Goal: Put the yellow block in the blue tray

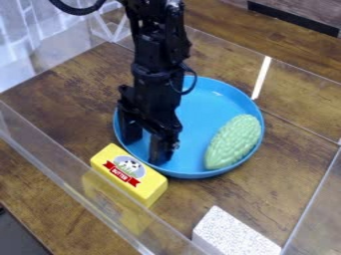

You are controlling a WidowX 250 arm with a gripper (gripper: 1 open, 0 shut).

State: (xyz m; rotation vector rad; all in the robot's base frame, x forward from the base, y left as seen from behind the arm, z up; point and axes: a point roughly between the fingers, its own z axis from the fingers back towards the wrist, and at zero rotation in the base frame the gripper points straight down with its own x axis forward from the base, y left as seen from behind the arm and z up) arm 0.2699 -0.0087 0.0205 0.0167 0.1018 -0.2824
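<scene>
- The block (128, 170) lies flat on the wooden table (80, 95), outside the tray, near the clear wall (54, 159) at the front. Its label with the cartoon face looks up.
- The block lies just beside the tray's front-left rim; I cannot tell if they touch.
- My gripper (150, 147) points straight down, a little behind the block and above the front-left part of the tray. My jaws stand wide open and hold nothing. The finger tips are low, close to the tray floor near the rim, but I cannot tell if they touch it.
- The tray (213, 100) is round, shallow and blue, and it sits on the table in the middle of the view.
- A green bumpy lump (234, 141) lies inside the tray on its right side, well apart from my fingers.
- A white-grey speckled block (237, 235) sits at the bottom edge of the view, to the right of the yellow block and apart from it.
</scene>
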